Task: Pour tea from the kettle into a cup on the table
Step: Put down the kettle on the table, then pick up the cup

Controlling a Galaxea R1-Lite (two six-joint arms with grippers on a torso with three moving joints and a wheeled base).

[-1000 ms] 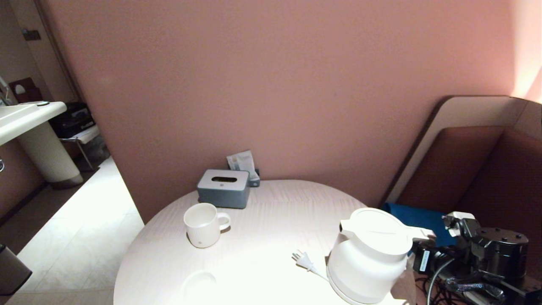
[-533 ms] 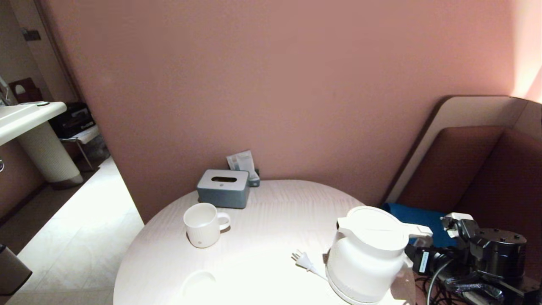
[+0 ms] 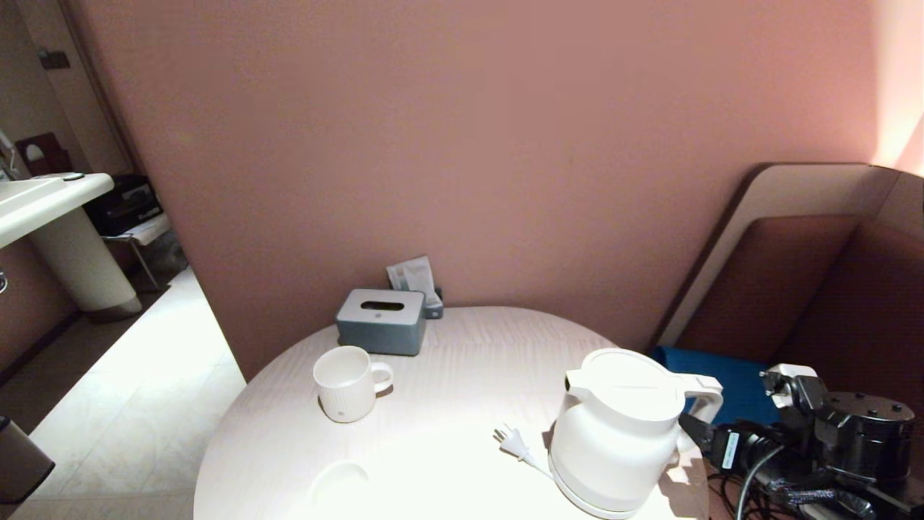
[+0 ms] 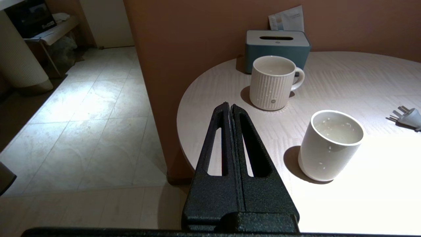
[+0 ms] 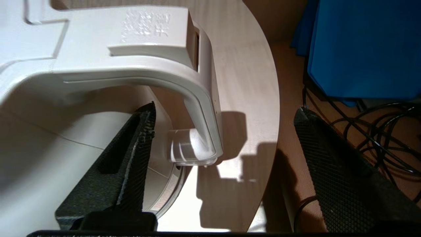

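The white kettle (image 3: 613, 433) stands upright on its round base at the right edge of the round white table (image 3: 469, 361). My right gripper (image 3: 696, 432) is open at its loop handle (image 5: 197, 98): one finger reaches inside the loop and the other stands outside, off the table edge, neither touching it. The cup (image 4: 332, 144), a plain white tumbler with pale liquid inside, stands near the table's front left, where glare nearly washes out the cup (image 3: 338, 482). My left gripper (image 4: 229, 105) is shut and empty, hovering at the table's left edge, apart from the cup.
A ribbed white mug (image 3: 346, 383) with a handle stands behind the cup, with a grey-blue tissue box (image 3: 380, 321) behind it by the wall. The kettle's plug (image 3: 512, 440) lies mid-table. A blue cushion (image 3: 722, 372) and cables (image 5: 378, 125) lie beyond the right edge.
The kettle has shifted slightly left and stands straighter, and its handle loop now shows clear. My right arm has barely moved, but its gripper has opened.
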